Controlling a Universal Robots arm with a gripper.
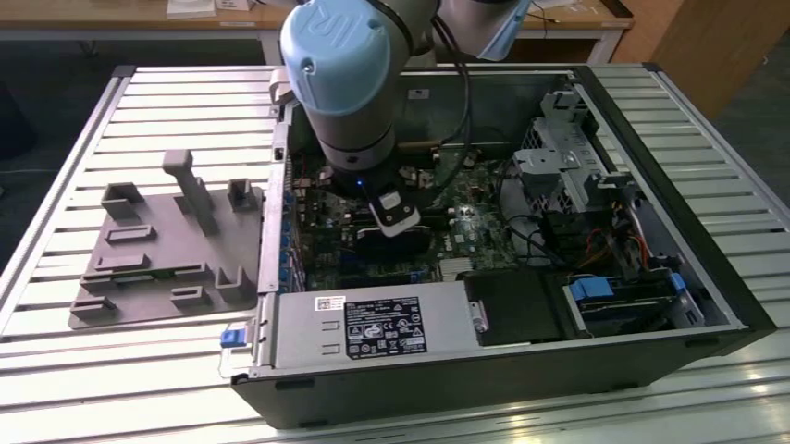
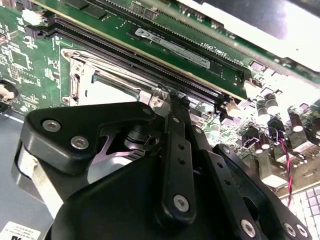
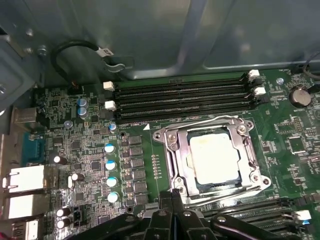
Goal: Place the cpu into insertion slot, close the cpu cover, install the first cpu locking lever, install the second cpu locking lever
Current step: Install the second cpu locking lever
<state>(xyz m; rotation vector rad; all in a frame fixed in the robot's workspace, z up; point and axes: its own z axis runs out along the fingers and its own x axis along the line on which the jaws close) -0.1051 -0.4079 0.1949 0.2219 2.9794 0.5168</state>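
Observation:
The cpu [image 3: 217,155] lies flat in the insertion slot [image 3: 188,161] on the green motherboard, its silver top showing through the window of the cpu cover [image 3: 172,150]. The cover is folded down flat around it. My gripper [image 3: 172,196] is shut, its black fingertips pressed together at the corner of the socket frame, beside a thin metal lever rod [image 3: 220,192] along the cover's edge. In the second wrist view the gripper's [image 2: 172,97] tips meet at that same corner of the cover [image 2: 80,75]. In the exterior view the gripper [image 1: 395,227] reaches down into the open computer case [image 1: 691,277].
Long black memory slots [image 3: 182,95] run alongside the socket, and a green memory stick [image 2: 170,45] stands nearby. Capacitors [image 3: 110,165] and port blocks [image 3: 22,180] line the board. A power supply [image 1: 370,324] and drive cage [image 1: 561,162] crowd the case. A grey fixture plate [image 1: 148,259] lies outside.

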